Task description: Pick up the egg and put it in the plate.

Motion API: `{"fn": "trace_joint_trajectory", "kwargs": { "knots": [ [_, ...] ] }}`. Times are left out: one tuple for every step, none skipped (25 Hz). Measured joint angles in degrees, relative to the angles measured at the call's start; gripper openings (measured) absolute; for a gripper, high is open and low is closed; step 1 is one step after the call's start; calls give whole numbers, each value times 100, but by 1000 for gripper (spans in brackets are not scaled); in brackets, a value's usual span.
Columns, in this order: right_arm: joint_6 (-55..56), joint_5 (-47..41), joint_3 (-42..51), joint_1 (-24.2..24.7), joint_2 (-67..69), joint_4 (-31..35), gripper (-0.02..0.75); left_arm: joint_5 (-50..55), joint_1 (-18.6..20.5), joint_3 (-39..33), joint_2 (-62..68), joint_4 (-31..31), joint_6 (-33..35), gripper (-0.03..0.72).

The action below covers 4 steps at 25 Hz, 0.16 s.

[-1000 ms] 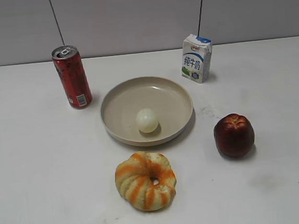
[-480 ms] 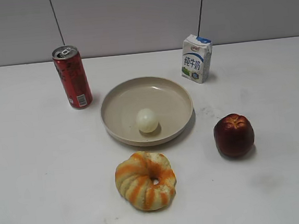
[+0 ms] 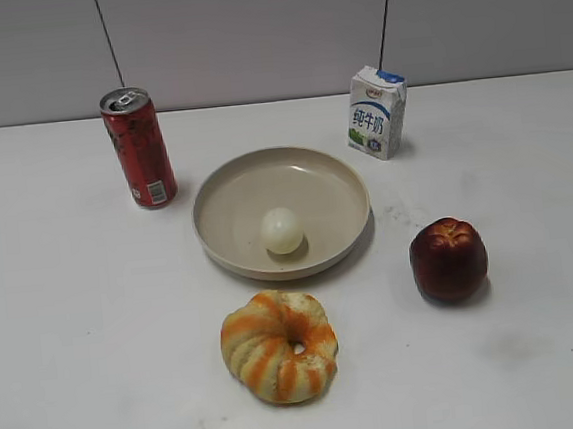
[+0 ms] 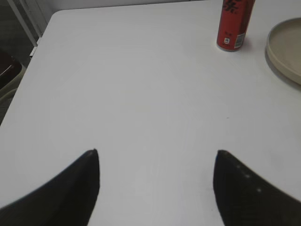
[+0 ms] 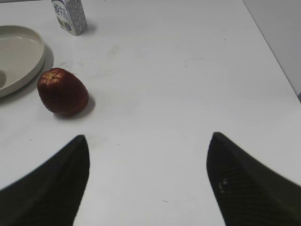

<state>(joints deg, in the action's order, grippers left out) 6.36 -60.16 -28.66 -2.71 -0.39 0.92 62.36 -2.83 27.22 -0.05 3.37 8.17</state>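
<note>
The pale egg [image 3: 282,230] lies inside the beige plate [image 3: 334,185] at the table's middle in the exterior view. The plate's rim also shows in the left wrist view [image 4: 282,52] and in the right wrist view [image 5: 28,56]. The egg is out of both wrist views. My left gripper [image 4: 157,153] is open and empty over bare table, left of the plate. My right gripper [image 5: 148,137] is open and empty over bare table, right of the plate. Neither arm shows in the exterior view.
A red can [image 3: 138,147] stands left of the plate, also in the left wrist view [image 4: 234,23]. A milk carton [image 3: 377,111] stands at back right. A dark red apple [image 3: 449,258] sits right of the plate. The orange-striped ring bread [image 3: 279,346] lies in front.
</note>
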Motion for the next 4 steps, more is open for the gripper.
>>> {"fn": "trace_joint_trajectory", "kwargs": {
  "knots": [
    [0, 0, 0, 0, 0, 0, 587, 5, 34, 0, 0, 7, 0, 572],
    [0, 0, 0, 0, 0, 0, 587, 5, 52, 0, -5, 2, 0, 572],
    [0, 0, 0, 0, 0, 0, 587, 5, 60, 0, -5, 2, 0, 572],
    [0, 0, 0, 0, 0, 0, 587, 5, 60, 0, -5, 2, 0, 572]
  ]
}}
